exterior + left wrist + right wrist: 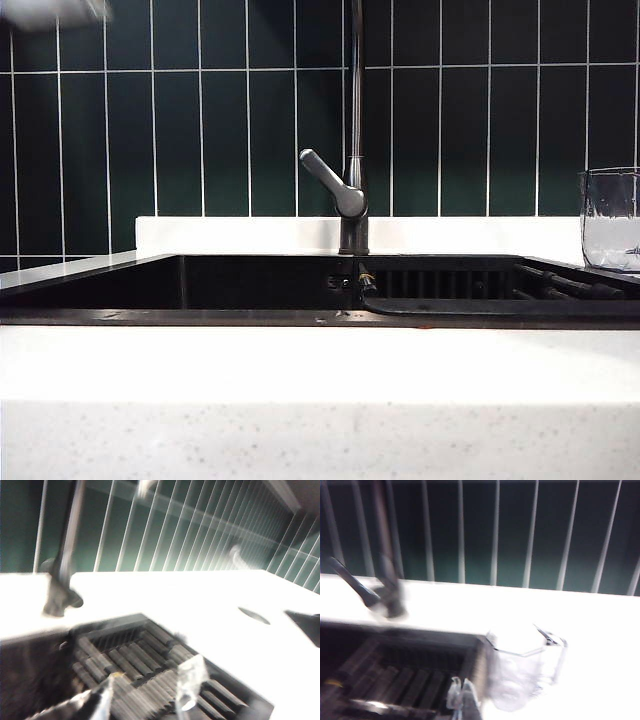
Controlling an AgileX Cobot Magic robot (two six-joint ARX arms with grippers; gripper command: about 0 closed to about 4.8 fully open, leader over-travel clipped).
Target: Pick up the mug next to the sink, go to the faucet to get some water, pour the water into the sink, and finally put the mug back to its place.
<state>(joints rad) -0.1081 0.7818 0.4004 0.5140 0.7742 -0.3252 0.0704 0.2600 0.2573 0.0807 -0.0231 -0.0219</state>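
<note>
White counter [300, 365], green tiles [200, 140]; left gripper [145, 692] parted, right gripper [462, 697] clenched (empty).

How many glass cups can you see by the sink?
1. The mug stands on the white counter at the right of the sink, near the right end effector. None is seen elsewhere, though some could be out of view.

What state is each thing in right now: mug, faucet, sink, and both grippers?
mug: upright on the counter beside the sink, not held.
faucet: no water running, lever angled up.
sink: no water visible, rack inside.
left gripper: high at the left, jaws apart, empty.
right gripper: shut, empty, near the mug.
</note>
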